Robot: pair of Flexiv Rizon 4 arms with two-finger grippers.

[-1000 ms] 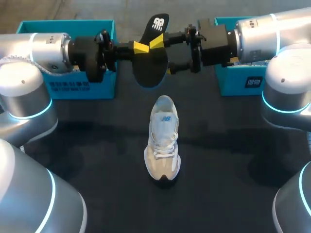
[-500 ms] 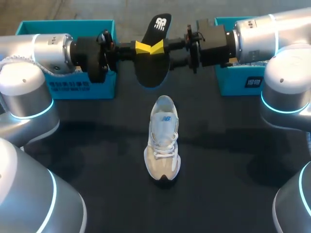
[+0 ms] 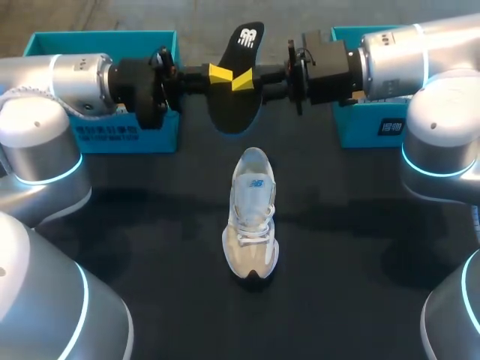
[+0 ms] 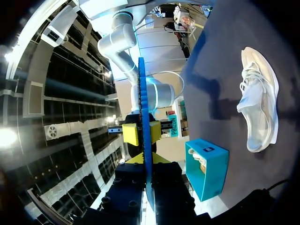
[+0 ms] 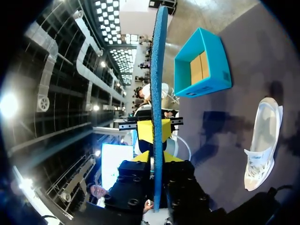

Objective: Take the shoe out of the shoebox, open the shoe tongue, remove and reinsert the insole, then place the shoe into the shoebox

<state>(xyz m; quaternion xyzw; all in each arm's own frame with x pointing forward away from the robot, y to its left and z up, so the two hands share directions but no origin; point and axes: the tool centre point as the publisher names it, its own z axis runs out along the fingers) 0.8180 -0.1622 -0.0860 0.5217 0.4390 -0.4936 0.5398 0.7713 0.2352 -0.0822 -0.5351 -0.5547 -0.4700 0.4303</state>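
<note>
Right pincer point(image 3: 241, 79) has clamped onto dark foam insole point(image 3: 234, 112); left pincer point(image 3: 219, 73) grips it too. Handover likely; reinsertion into white mesh sneaker point(image 3: 251, 217) pending.

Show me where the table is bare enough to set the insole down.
Bare table on both sides of the shoe and nearer than it. Crowded along the far edge: left gripper and right gripper hold the insole between the left shoebox and right shoebox.
</note>
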